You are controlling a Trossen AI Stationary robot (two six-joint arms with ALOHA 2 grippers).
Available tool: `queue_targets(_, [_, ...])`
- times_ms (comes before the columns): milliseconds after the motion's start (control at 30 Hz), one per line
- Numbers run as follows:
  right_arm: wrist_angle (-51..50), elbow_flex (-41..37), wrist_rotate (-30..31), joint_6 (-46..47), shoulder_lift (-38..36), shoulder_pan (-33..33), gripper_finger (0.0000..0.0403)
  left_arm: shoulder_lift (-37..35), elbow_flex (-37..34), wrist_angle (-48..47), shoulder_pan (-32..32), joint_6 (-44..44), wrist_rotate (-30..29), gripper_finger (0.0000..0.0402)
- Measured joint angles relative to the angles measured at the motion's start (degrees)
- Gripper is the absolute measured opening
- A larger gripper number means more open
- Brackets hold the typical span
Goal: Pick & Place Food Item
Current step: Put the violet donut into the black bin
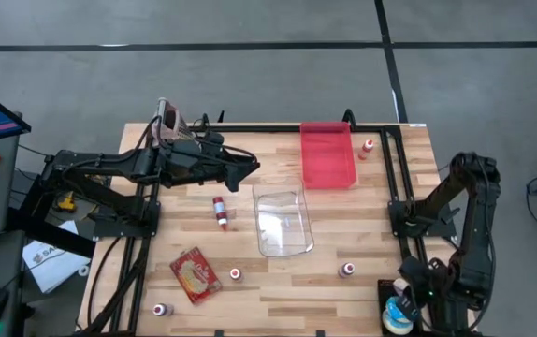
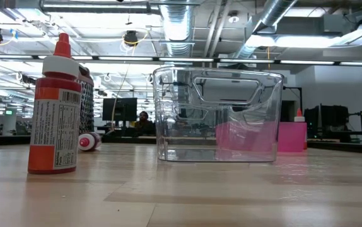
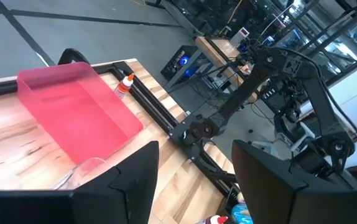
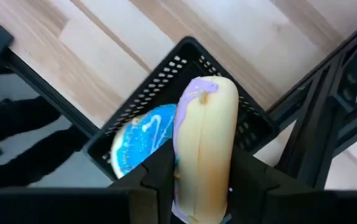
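Note:
In the right wrist view a cream-yellow food item (image 4: pixel 206 124) with a purple trim sits between the fingers of my right gripper (image 4: pixel 203 183), which is shut on it. It hangs above a black mesh basket (image 4: pixel 160 81) that holds a blue-iced round piece (image 4: pixel 142 140). In the high view this gripper (image 1: pixel 416 292) is at the table's near right corner, over the basket (image 1: pixel 392 301). My left gripper (image 1: pixel 248 170) hovers open over the far left part of the table; nothing is between its fingers (image 3: pixel 135 180). My right gripper pinches the cream-yellow food item by its two long sides (image 4: pixel 185 171) between its two fingers. The fingers come from above, pointing down. The item sticks out past the fingertips and hangs clear above the basket.
A clear plastic container (image 1: pixel 283 220) stands mid-table, and a red bin (image 1: pixel 327 154) stands behind it at the far edge. A red packet (image 1: pixel 195 275) lies near left. Small red-capped bottles (image 1: pixel 220 211) lie scattered over the wood. A black frame rail (image 1: pixel 401 187) runs along the right side.

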Motion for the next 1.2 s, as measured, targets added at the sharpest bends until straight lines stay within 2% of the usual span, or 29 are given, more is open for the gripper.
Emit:
queue_targets(233, [4.08,0.0,-0.58,-9.77,5.0,0.47,0.0108,0.0,0.0,0.55,-1.3,-0.03,-0.15,0.0199])
queue_targets(500, [-0.35,0.0,-4.45,-18.04,6.68,-0.73,0.0108,0.0,0.0,1.5,-1.7,-0.18,-1.14,0.0199])
queue_targets(633, [-2.69,0.0,-4.48,-20.08,6.68,-0.71,0.0108,0.0,0.0,2.12,-1.74,-0.18,-1.14,0.0199])
queue_targets(1200, [0.09,0.0,-1.36,-33.64,6.66,-1.52,0.0108,0.0,0.0,2.51,-2.6,0.28,-1.28,0.0199])
